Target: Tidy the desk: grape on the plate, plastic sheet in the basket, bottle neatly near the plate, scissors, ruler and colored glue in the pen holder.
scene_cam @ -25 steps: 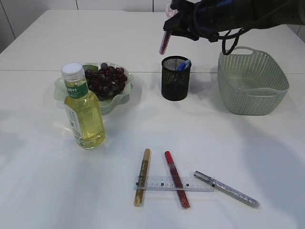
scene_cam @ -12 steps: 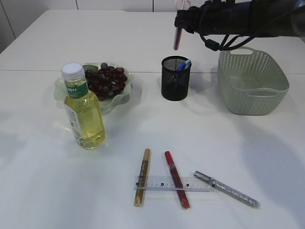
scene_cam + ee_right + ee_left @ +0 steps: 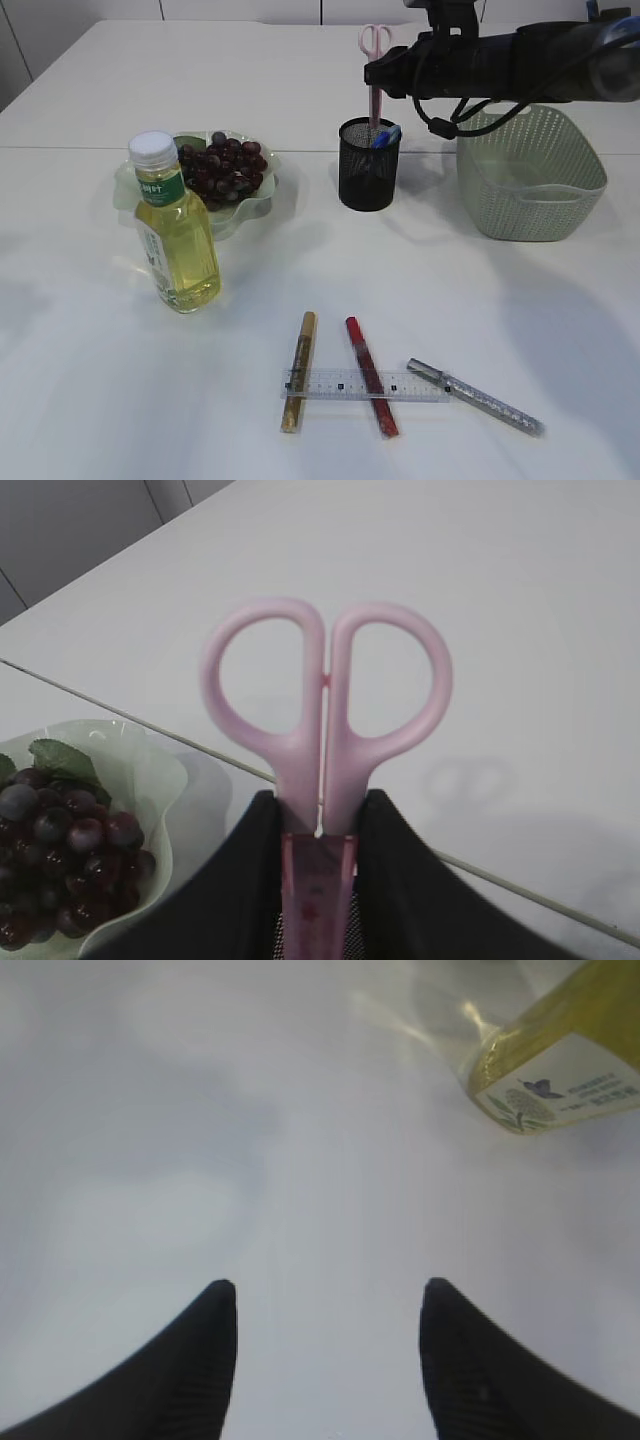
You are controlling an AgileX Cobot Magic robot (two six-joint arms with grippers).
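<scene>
Scissors (image 3: 325, 730), smooth pink loops, above mesh holder (image 3: 368, 165).

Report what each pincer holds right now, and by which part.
The right pincer grips the pink scissors just below the handle loops, at the top of the sheath, blades pointing down into the pen holder. The left pincer holds nothing.

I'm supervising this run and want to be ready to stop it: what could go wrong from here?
The right gripper holds the pink scissors upright over the pen holder; released off-center, they might catch the rim or tip the holder. A blue item already inside could block them.
</scene>
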